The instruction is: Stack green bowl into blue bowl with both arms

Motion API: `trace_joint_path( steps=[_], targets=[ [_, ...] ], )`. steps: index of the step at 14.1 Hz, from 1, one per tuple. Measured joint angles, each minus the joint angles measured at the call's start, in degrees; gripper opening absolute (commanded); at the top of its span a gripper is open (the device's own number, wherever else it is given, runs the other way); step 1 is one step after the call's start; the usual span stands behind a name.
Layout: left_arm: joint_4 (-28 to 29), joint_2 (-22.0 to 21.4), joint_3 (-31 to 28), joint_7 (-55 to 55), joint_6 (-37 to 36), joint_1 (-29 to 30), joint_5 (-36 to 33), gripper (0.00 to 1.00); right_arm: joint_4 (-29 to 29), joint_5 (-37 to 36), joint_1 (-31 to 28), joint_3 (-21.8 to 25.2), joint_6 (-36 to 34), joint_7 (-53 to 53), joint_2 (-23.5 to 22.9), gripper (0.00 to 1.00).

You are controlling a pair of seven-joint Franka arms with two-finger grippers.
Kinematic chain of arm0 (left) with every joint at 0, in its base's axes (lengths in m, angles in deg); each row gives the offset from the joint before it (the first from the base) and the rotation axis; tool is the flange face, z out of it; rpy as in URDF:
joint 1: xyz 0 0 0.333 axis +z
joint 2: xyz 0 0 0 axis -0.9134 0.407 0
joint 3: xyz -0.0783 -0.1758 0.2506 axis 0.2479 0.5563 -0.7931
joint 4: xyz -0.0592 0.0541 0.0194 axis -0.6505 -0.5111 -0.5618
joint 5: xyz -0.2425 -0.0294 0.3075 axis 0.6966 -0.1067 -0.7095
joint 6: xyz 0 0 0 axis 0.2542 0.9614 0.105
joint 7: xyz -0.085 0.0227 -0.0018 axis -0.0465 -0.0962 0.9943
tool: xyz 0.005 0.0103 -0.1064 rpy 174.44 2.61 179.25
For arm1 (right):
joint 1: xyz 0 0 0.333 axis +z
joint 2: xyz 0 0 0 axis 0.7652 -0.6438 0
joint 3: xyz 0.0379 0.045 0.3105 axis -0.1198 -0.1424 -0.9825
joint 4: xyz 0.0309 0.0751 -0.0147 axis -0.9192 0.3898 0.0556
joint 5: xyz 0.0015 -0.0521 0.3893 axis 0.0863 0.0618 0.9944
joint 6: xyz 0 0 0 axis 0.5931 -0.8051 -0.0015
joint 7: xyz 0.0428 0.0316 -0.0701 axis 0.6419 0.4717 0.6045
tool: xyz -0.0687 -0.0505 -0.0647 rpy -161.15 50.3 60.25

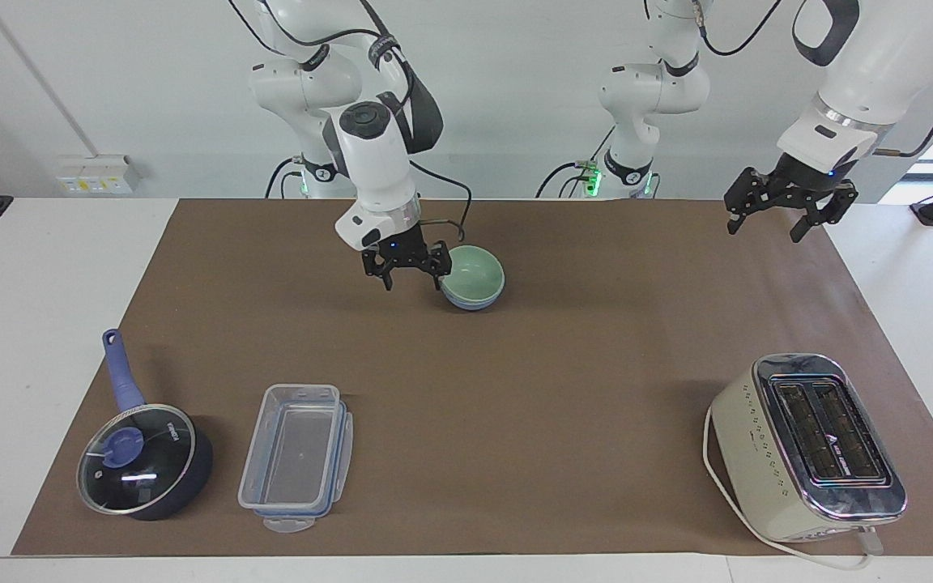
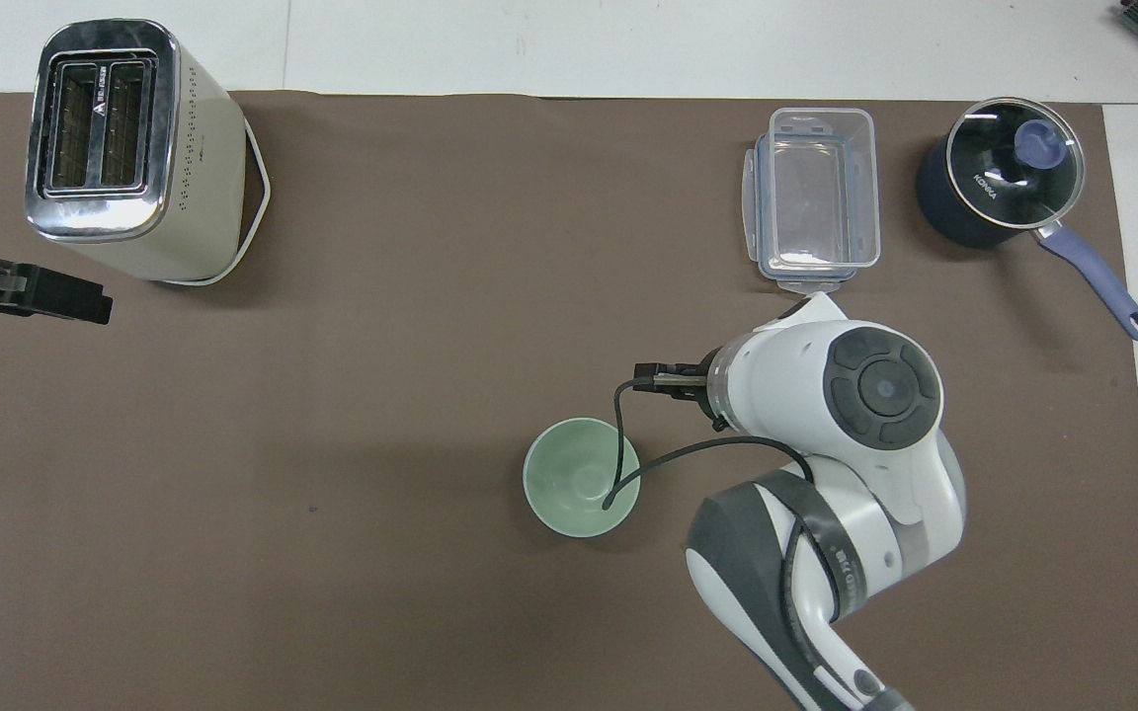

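The green bowl [image 1: 473, 274] sits nested inside the blue bowl [image 1: 471, 301], of which only a thin periwinkle band shows under the green rim in the facing view; from overhead the green bowl [image 2: 581, 477] hides it altogether. The stacked pair rests on the brown mat of the tabletop [image 1: 564, 389], just beside the right claw [image 1: 406, 275], toward the left arm's end of the tabletop from it. The right claw hangs low over the mat with its fingers spread wide apart and nothing between them; one fingertip shows against the bowls' rim in the facing view, though whether it touches cannot be told. In the overhead view the right claw [image 2: 663, 379] pokes out from under the white wrist, clear of the bowl.

The left claw [image 1: 790, 209] waits raised over the edge of the mat at the left arm's end, fingers open and empty, with the toaster [image 1: 807, 447] farther from the robots. A clear plastic container [image 1: 296, 457] and a dark blue lidded saucepan [image 1: 142, 460] stand toward the right arm's end, well apart from the right claw
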Motion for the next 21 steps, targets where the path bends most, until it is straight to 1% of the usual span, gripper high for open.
trace_joint_path(
  steps=[4, 7, 9, 13, 16, 21],
  targets=[
    [0.00, 0.00, 0.00, 0.00, 0.00, 0.00, 0.00, 1.00, -3.19, -3.03, -2.30, 0.07, -4.56, 0.01, 1.34, 1.00],
    [0.00, 0.00, 0.00, 0.00, 0.00, 0.00, 0.00, 1.00, -4.23, -3.30, -2.49, 0.16, -6.75, -0.19, 3.43, 1.00],
    [0.00, 0.00, 0.00, 0.00, 0.00, 0.00, 0.00, 1.00, -5.45, -3.32, -2.88, 0.36, -9.37, -0.32, 4.83, 1.00],
    [0.00, 0.00, 0.00, 0.00, 0.00, 0.00, 0.00, 1.00, -11.23, -3.31, -5.02, 0.58, -17.47, -0.32, 6.26, 1.00],
    [0.00, 0.00, 0.27, 0.00, 0.00, -0.01, 0.00, 1.00, -14.51, -3.26, -6.53, 0.73, -21.35, -0.32, 6.84, 1.00],
    [0.00, 0.00, 0.75, 0.00, 0.00, -0.03, 0.00, 1.00, -16.06, -3.26, -7.04, 3.25, -25.71, -0.33, 9.03, 1.00]
  ],
)
